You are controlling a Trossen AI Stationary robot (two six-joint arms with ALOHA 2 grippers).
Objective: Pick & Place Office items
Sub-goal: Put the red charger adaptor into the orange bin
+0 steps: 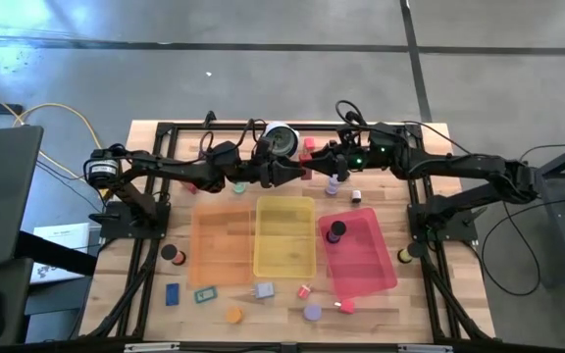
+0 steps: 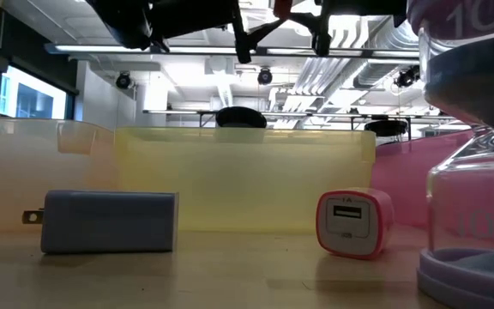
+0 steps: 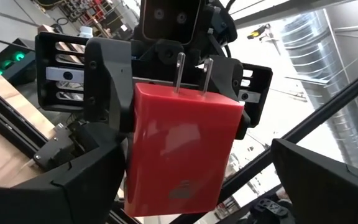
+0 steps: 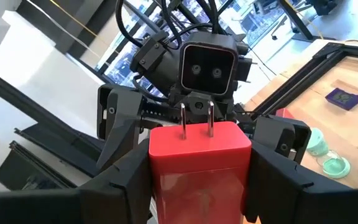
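Meeting above the desk's (image 1: 145, 324) far edge, we see the right end effector (image 4: 197, 186) pinching a red charger (image 4: 199, 163); the left end effector (image 3: 191, 186) seems spread around it.

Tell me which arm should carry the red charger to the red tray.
Probably right. The right hand grips the red charger, and the red tray lies on its side of the table. The left hand stands open.

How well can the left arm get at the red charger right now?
Probably yes: the left gripper stands open either side of the red charger, which the right gripper holds in the air. Nothing shows between them.
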